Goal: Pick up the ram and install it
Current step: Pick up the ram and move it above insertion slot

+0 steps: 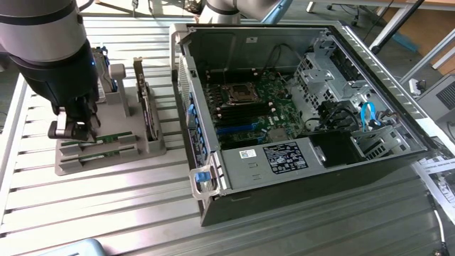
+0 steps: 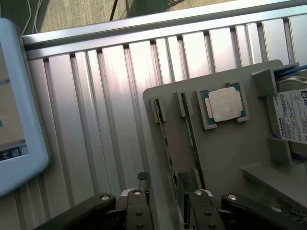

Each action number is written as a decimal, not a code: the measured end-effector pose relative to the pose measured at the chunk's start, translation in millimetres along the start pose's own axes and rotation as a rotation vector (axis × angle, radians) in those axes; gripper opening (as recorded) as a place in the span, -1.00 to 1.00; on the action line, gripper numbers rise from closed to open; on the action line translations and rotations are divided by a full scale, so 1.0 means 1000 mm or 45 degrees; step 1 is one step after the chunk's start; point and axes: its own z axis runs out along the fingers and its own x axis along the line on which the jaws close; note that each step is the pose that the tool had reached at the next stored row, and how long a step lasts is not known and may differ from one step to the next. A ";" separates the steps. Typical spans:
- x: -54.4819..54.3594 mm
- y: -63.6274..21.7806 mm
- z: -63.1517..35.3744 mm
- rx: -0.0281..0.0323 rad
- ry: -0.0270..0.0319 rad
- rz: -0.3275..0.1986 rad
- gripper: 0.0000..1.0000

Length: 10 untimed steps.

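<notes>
Grey ribbed metal is covering the table [image 1: 106, 213], and toward the exterior view's left a grey holder [image 1: 85, 166] is sitting on it, just beside an open computer case [image 1: 299, 176] that is lying on its side with the motherboard [image 1: 249, 106] facing up. The arm is reaching down over the holder's near end, with the gripper [image 1: 74, 130] hanging low above the slots. The ram [image 1: 99, 155] is lying on edge in the slot closest to the holder's front edge, and a second stick [image 1: 112, 140] is lying in the slot behind it. An expansion card [image 1: 146, 104] is standing upright at the holder's right side, and a hard drive [image 1: 106, 73] is standing behind the arm. From the wrist view, the gripper [image 2: 169, 194] is spreading its black fingers [image 2: 139, 206] wide and gripping nothing. The ram [image 2: 165, 139] is running between them along its slot in the holder [image 2: 230, 158], and I cannot tell whether either finger is touching it. The second stick [image 2: 192, 136] is lying just beside it. Past that, a square silver CPU [image 2: 223, 104] is resting in its frame, with the hard drive [image 2: 290, 117] beyond. A pale blue device [image 2: 21, 120] is lying on the table [image 2: 110, 120], apart from the holder.
</notes>
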 end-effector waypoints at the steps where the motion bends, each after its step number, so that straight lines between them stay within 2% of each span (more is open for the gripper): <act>1: 0.000 0.0000 0.0006 0.0000 0.0000 0.000 -0.28; 10: 0.000 -0.0002 0.0052 0.0000 0.0001 -0.002 -0.28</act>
